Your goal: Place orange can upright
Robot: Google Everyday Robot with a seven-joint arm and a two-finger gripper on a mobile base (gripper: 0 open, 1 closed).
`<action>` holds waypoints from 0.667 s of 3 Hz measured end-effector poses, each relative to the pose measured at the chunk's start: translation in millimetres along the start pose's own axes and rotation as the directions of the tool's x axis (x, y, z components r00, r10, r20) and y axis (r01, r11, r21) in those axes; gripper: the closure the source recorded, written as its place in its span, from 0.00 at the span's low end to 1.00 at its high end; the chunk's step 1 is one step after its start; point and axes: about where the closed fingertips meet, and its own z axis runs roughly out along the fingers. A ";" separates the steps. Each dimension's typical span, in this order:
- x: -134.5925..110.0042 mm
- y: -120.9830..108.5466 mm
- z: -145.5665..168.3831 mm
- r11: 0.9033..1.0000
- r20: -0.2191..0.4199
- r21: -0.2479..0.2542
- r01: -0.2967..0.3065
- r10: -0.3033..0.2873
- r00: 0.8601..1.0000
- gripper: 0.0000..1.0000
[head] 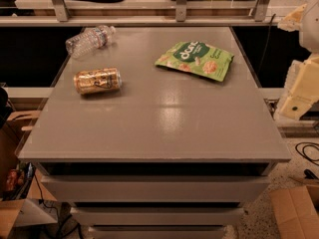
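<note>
The orange can [97, 80] lies on its side on the left part of the grey table [164, 128], with its long axis running left to right. My gripper [298, 94] shows as cream-coloured arm parts at the right edge of the view, beyond the table's right side and far from the can. It holds nothing that I can see.
A clear plastic water bottle [90, 40] lies on its side at the table's back left. A green snack bag [195, 59] lies flat at the back right. Cardboard boxes [295, 210] stand on the floor on both sides. A shelf rail [149, 20] runs behind the table.
</note>
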 end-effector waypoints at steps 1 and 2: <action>-2.5 -1.8 -0.7 1.000 -0.001 0.004 0.001 -0.001 1.000 0.00; -29.8 -11.3 9.9 0.997 0.002 -0.004 0.078 -0.078 0.997 0.00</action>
